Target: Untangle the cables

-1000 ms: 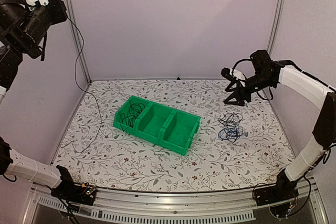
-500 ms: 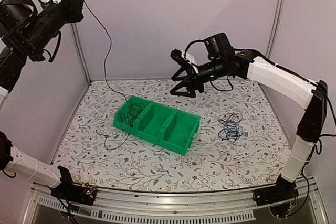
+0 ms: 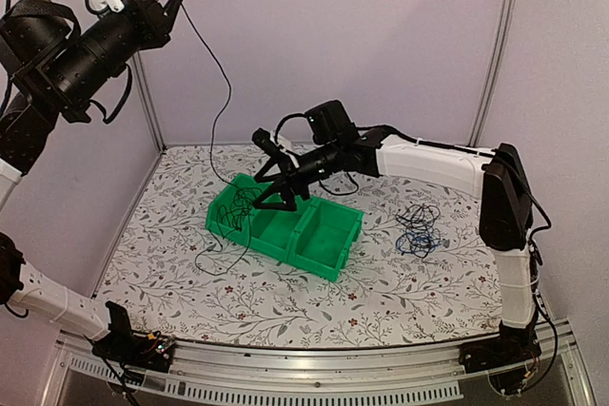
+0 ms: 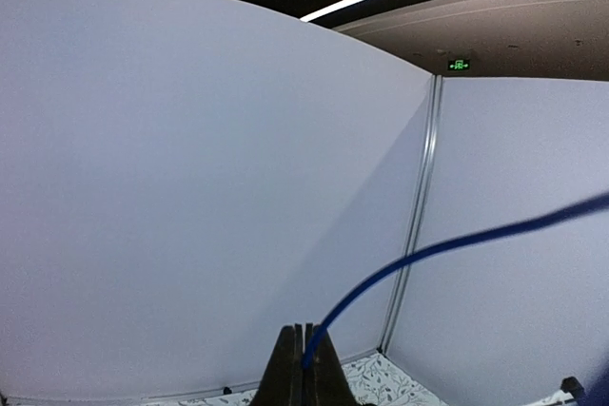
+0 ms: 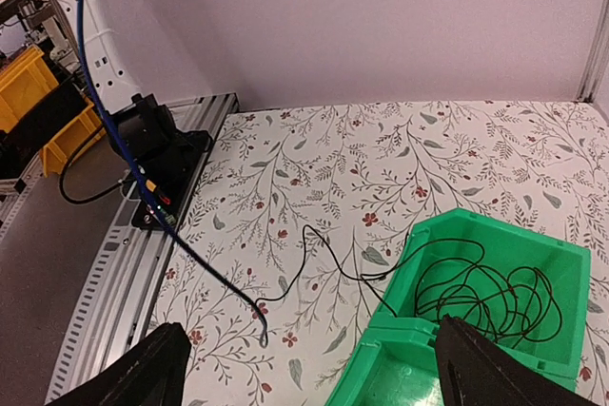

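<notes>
So we've got the table [image 3: 381, 301] with the flowery cover taking up most of the overhead view. The left arm [image 3: 67, 54] is lifted way up by the back-left corner. The right arm [image 3: 428, 159] is stretched low across the table toward the left.

Sitting slantwise near the middle of the table is the green bin [image 3: 324, 235], with three compartments in a row. The right gripper [image 3: 262, 173] hangs just above the bin's left end. Its fingers are spread wide apart and there's nothing between them.

The left gripper [image 4: 303, 368] is clenched tight on a blue cable [image 4: 409, 256], which arcs away to the right in its wrist view. In the right wrist view we see that cable drop at a slant to a loose end down by the table, left of the bin.

A bunch of loose black cables [image 5: 476, 297] lies coiled in the bin's left compartment, and one strand runs over the rim onto the table. To the right of the bin, apart from it, a small black and blue tangle [image 3: 417, 230] lies on the table.
</notes>
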Action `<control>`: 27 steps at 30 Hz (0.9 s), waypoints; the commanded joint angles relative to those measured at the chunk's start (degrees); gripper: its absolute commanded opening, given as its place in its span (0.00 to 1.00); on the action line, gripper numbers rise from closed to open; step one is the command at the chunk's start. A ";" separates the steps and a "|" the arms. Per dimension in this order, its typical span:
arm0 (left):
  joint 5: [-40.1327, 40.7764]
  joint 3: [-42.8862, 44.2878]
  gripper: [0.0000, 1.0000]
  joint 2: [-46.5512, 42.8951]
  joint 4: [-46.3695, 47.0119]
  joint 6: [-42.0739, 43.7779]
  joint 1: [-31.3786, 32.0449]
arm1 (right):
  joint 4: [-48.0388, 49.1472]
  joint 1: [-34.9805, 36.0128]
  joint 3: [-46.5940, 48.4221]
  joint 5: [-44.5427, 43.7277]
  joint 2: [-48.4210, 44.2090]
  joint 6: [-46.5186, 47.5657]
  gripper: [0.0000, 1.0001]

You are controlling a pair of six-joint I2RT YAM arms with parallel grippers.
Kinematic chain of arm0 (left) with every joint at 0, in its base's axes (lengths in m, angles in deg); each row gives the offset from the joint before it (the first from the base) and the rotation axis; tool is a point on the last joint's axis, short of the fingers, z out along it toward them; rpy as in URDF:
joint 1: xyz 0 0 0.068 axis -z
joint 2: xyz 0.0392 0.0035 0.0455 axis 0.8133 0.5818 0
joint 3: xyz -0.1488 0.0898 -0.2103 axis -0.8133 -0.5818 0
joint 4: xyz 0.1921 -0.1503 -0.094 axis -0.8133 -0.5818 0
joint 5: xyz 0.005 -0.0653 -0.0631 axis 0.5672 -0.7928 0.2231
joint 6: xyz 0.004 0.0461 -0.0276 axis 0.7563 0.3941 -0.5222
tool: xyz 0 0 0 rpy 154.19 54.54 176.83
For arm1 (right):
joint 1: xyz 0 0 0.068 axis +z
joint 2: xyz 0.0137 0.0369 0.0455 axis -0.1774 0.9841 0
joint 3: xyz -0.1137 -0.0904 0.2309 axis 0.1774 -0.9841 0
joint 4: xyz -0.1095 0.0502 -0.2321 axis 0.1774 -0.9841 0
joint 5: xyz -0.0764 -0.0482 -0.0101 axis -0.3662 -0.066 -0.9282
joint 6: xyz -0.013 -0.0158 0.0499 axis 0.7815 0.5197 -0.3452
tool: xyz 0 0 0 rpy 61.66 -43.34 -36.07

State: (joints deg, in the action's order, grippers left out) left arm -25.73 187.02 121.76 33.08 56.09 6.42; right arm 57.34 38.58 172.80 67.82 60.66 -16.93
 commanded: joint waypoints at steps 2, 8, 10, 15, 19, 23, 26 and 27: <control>-1.04 1.24 0.00 0.54 1.95 -2.02 1.67 | 8.28 3.36 3.66 4.46 3.87 -4.54 0.87; 0.15 0.75 0.00 -0.06 1.94 -1.23 2.19 | 9.53 3.77 4.00 3.21 5.28 -8.01 0.02; 0.92 0.06 0.00 -0.67 1.97 -1.29 2.29 | 8.94 3.72 3.00 2.14 4.06 -7.71 0.00; 4.27 -2.49 0.00 -3.14 2.23 -1.30 2.54 | 6.63 3.60 2.93 4.99 -2.24 -5.65 0.00; 7.68 -5.64 0.00 -5.88 4.32 0.26 2.54 | 6.13 3.51 4.51 5.07 -8.11 -5.64 0.00; 11.27 -8.18 0.00 -7.41 7.07 1.42 2.55 | 6.22 2.89 6.31 2.13 -11.23 -6.33 0.00; 12.45 -8.75 0.00 -7.42 7.49 3.18 2.58 | 6.02 2.08 8.29 1.60 -11.91 -7.27 0.00; 12.70 -8.68 0.00 -7.30 7.42 3.45 2.53 | 5.94 1.85 8.92 1.27 -11.89 -7.36 0.00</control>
State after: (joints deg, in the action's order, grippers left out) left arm -16.29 179.28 114.28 37.94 57.10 8.17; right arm 63.09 41.77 179.14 70.86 50.41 -23.24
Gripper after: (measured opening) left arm 0.017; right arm 0.022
